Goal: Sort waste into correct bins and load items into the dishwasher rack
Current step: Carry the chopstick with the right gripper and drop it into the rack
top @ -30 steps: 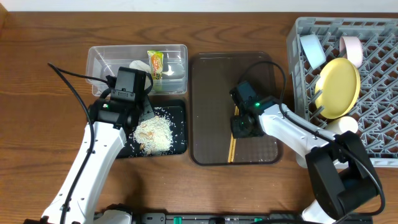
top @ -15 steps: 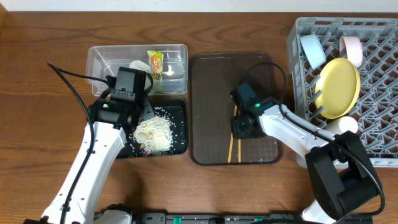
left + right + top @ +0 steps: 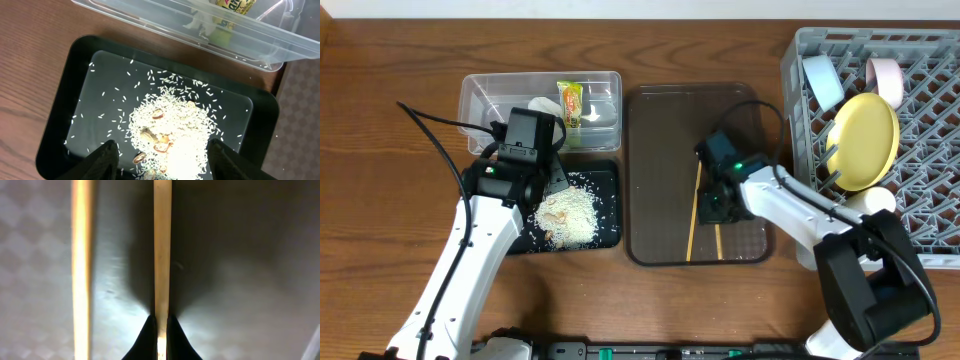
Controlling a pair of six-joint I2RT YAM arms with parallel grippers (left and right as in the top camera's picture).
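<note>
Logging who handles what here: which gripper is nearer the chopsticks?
Right. The right gripper is down on the brown tray, its fingers pinching one of the chopsticks. The left gripper hovers open over the black tray of rice.

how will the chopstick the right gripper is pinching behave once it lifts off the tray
Likely stiff and light: the chopstick is a thin, straight wooden stick. Pinched by the right gripper at one narrow spot, it may pivot or slip. Its partner lies loose on the brown tray and could roll if nudged.
</note>
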